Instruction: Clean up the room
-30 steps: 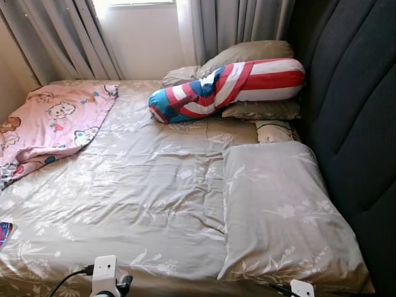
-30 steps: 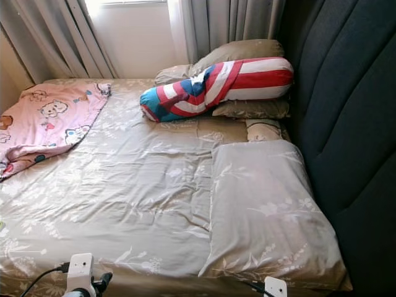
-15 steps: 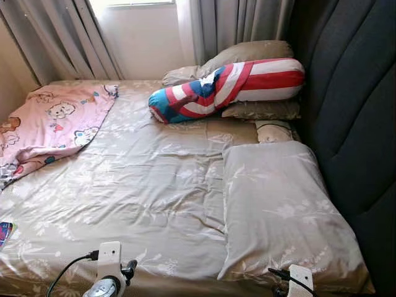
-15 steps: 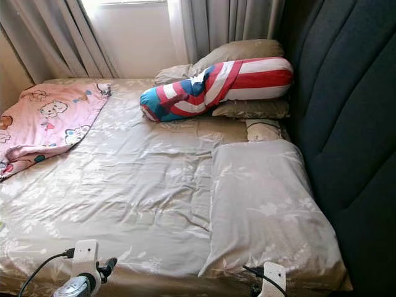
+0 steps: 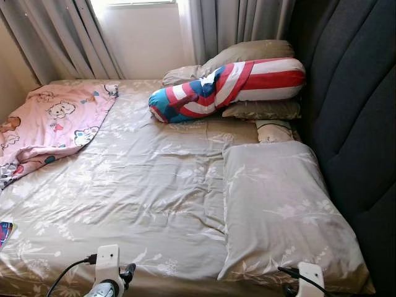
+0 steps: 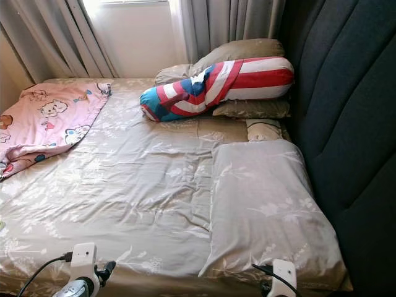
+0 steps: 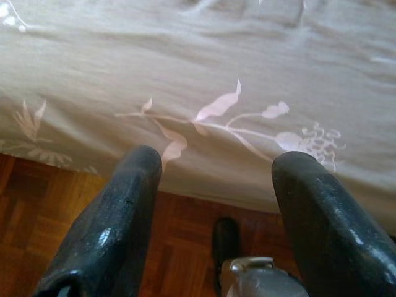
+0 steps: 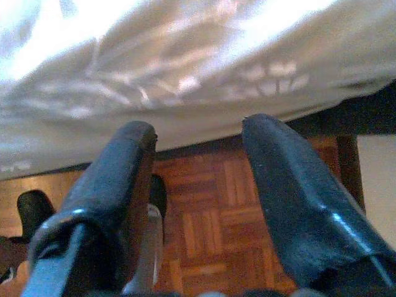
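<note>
Cleaning looks barely begun. Both the left gripper [image 7: 213, 179] and right gripper [image 8: 198, 154] hang spread wide and empty by the bed [image 5: 154, 185] edge. A pink blanket [image 5: 49, 120] lies bunched on the far left corner, and the striped pillow [image 5: 229, 86] sits crooked.

Left end effector [image 7: 216, 179] and right end effector [image 8: 198, 148] low, fingers apart, apparently empty.
</note>
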